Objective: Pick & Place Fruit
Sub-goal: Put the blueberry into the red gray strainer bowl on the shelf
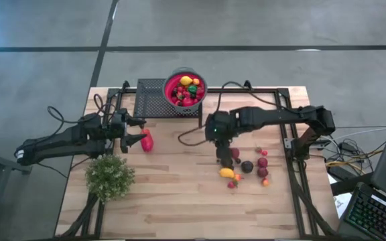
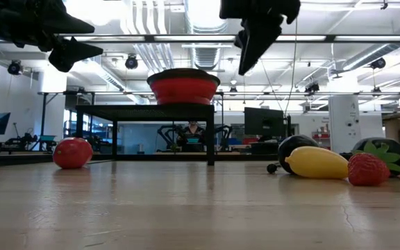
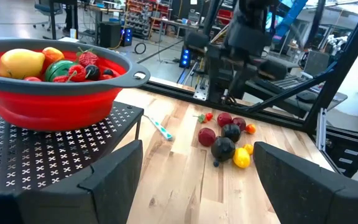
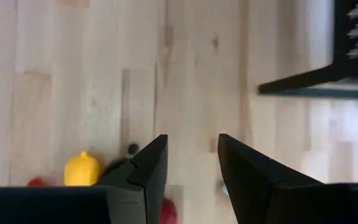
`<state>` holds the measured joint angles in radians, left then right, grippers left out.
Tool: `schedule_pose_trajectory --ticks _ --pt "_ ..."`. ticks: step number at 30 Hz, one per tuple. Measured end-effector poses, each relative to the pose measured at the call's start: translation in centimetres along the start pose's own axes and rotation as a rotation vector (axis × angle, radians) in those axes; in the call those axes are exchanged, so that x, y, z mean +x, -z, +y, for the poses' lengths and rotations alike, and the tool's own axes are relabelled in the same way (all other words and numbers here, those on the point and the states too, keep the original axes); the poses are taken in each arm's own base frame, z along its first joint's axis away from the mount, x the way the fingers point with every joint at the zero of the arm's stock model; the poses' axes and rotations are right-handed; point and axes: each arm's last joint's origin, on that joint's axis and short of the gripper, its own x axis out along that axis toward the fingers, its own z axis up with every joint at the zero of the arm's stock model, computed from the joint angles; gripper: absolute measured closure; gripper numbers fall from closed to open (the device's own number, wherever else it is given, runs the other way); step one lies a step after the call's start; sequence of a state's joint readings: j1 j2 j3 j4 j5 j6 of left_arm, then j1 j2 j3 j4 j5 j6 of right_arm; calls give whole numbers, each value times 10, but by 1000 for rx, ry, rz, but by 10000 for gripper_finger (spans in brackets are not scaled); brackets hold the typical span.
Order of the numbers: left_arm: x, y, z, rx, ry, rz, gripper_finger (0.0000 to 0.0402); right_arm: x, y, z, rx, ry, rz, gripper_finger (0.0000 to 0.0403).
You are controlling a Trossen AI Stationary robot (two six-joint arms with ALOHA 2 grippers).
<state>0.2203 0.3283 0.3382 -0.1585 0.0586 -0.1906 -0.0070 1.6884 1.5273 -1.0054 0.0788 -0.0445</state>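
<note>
- On the wooden bench, a loose cluster of toy fruit lies right of centre: a yellow lemon-like piece, a dark maroon ball, red pieces and a few small berries.
- Above that cluster hangs the right claw, pointing down, its fingers parted with nothing between them; bare wood shows through the gap.
- From the low view, the right claw is well clear of the bench top, with the lemon piece, a strawberry and a dark fruit resting below and to its side.
- At the back of the bench, a red bowl sits on a black perforated stand and holds more fruit, yellow, green and red among them.
- Left of centre, the left claw is spread open and empty, raised off the bench.
- Just beside the left claw's tips lies the larger red fruit, alone on the wood.
- Near the front left corner stands a bushy green plant.
- A light blue-handled utensil lies on the wood between the stand and the cluster.
</note>
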Motion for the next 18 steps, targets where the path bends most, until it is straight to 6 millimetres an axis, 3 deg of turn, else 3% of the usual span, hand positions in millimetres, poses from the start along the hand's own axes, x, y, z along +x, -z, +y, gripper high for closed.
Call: schedule_pose_trajectory --ticks 18 --pt "0 0 0 0 0 1 90 61 10 44 -9 -42 62 223"
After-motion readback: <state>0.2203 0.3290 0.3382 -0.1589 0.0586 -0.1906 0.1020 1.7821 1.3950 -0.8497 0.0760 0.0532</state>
